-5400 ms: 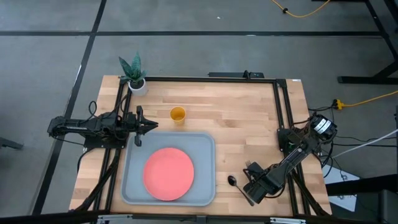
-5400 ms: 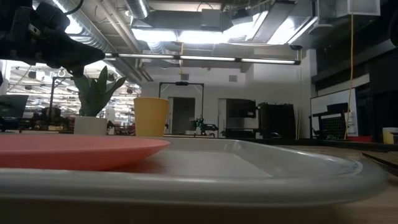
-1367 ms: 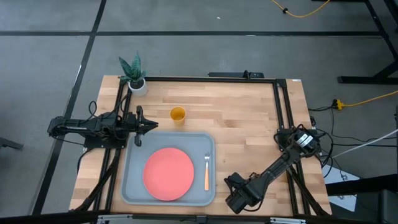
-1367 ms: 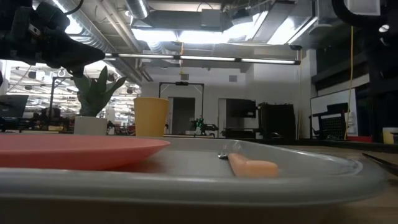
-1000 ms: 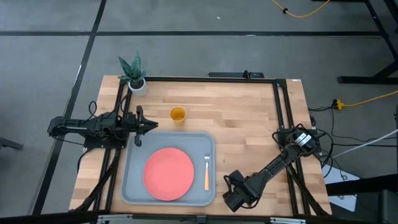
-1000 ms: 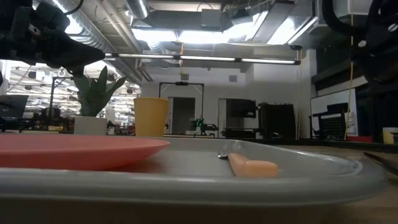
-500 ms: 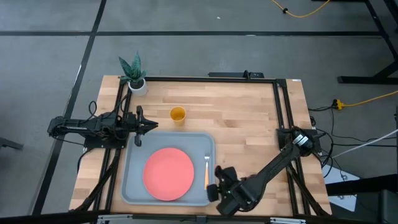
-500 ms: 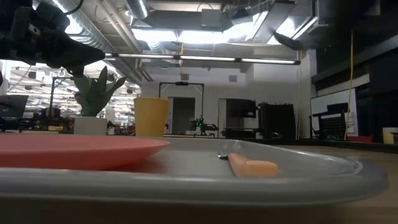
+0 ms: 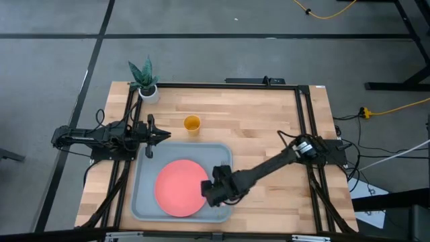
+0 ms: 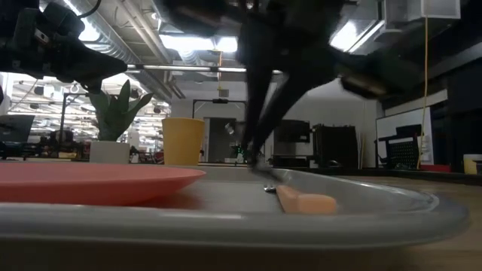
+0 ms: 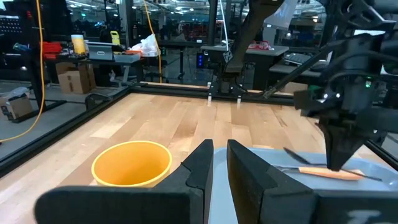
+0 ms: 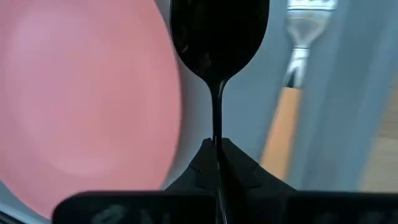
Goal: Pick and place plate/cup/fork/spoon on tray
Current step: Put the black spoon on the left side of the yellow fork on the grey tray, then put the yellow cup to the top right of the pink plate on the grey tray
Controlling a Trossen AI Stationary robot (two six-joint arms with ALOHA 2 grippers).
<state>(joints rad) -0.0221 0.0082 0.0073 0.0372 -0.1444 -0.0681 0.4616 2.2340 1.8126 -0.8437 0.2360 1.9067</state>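
The grey-blue tray [image 9: 140, 183] lies at the near left of the table. On it are the coral plate [image 9: 176, 188] and the fork [image 12: 292, 68], whose orange handle [image 10: 305, 202] also shows in the low view. The yellow cup [image 9: 192, 124] stands on the wood beyond the tray. My right gripper [image 9: 209, 193] hangs over the tray between plate and fork, shut on the dark spoon [image 12: 219, 37]. At the table's left edge my left gripper [image 11: 219, 163] waits level and slightly open, beside the cup [image 11: 132, 163]. My right gripper pinches the spoon's thin handle [image 12: 217, 121] between its two fingers. The oval bowl [image 12: 219, 31] sticks out beyond the fingertips, in line with them. The fingers slant steeply down, reaching in from the table's right. The spoon is lifted clear, over the plate's right edge and the tray floor.
A white pot with a green plant [image 9: 145, 84] stands at the far left corner. Dark frame rails [image 9: 304, 128] run along the table's left, far and right edges. Bare wood [image 9: 262, 128] spreads right of the tray and behind it.
My right gripper has swung from just off the tray's near right corner toward the table's left, rising a little and rolling, and now hangs over the tray. The spoon has come along, lifted off the wood. Plate and cup have stayed put; the fork is new on the tray.
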